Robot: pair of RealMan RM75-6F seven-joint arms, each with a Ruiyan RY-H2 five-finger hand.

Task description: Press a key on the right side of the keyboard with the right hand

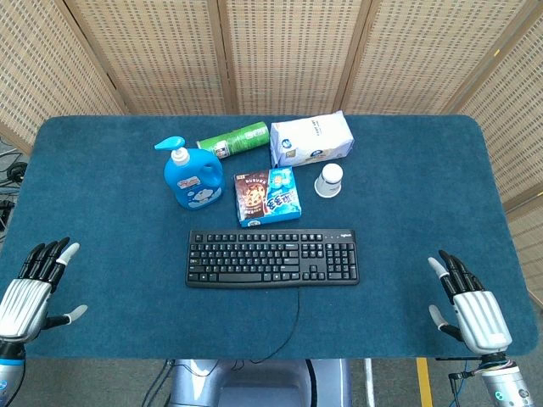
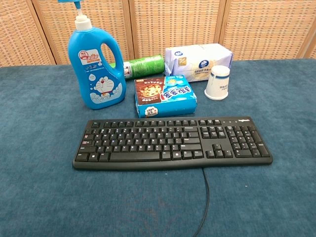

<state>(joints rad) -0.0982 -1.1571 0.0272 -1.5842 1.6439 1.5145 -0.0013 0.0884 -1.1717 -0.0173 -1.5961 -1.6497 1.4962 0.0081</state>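
Note:
A black keyboard lies flat in the middle of the blue table, its number pad at the right end. Its cable runs off the front edge. My right hand hovers at the table's front right corner, fingers spread and holding nothing, well to the right of the keyboard. At the front left corner my left hand is likewise spread with nothing in it. Neither hand shows in the chest view.
Behind the keyboard stand a blue pump bottle, a green can on its side, a snack box, a white bag and an upturned white cup. Wicker screens close off the back.

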